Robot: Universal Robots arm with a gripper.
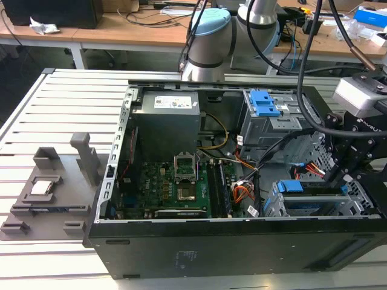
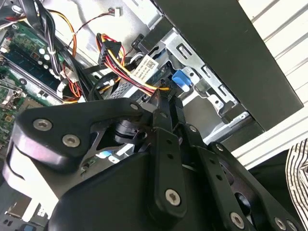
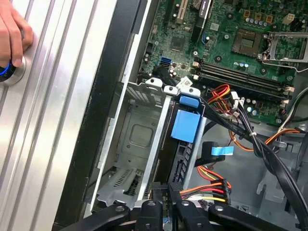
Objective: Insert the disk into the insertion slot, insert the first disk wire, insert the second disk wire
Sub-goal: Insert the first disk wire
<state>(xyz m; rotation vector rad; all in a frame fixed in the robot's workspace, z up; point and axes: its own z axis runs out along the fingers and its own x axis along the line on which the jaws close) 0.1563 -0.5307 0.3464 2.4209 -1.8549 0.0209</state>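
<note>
The disk [image 1: 314, 204], silver in its blue carrier [image 3: 186, 124], lies inside the insertion slot of the low silver cage [image 3: 129, 139] at the case's corner on the exterior view's right. My gripper [image 3: 166, 192] hangs at the disk's rear end, seen in the exterior view [image 1: 340, 180] too. In the second wrist view its fingers [image 2: 166, 113] run close together, shut on the black plug of the red, yellow and black wire [image 3: 208, 191]. A blue flat-cable plug [image 3: 220, 150] hangs loose beside the disk.
The taller grey cage with a blue latch [image 1: 266, 106] stands behind the low one. The motherboard [image 1: 175, 187] and cable bundles [image 3: 226, 98] lie close by. A hand [image 3: 10, 33] rests on a button on the slatted table [image 1: 60, 103].
</note>
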